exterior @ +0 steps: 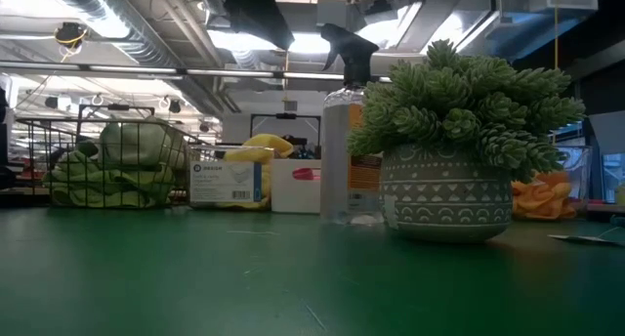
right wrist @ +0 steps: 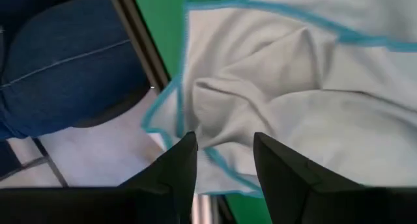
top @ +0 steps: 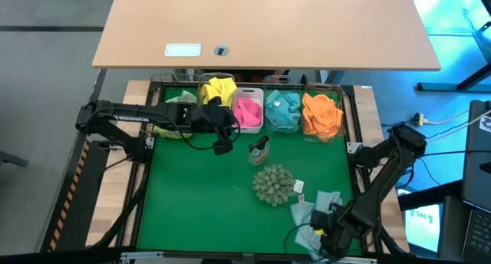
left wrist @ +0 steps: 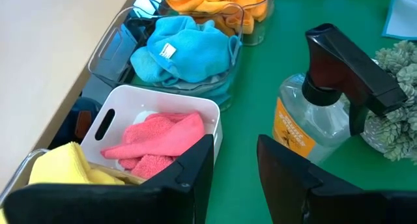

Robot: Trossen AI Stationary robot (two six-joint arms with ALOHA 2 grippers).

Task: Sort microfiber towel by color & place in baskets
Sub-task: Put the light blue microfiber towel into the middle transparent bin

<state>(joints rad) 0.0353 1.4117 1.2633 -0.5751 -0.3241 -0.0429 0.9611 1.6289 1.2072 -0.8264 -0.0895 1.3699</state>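
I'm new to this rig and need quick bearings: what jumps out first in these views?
A row of baskets along the far edge of the green table holds bright towels: yellow, pink, blue, orange. In the middle stand a spray bottle and a spiky potted plant. The left gripper hovers open by the pink basket; the right gripper is open over pale cloths at the near right corner.

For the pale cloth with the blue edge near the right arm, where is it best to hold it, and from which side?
Probably the raised fold in the middle of the pale cloth, taken from above: the cloth lies flat and crumpled, and the right gripper hangs over it, fingers open.
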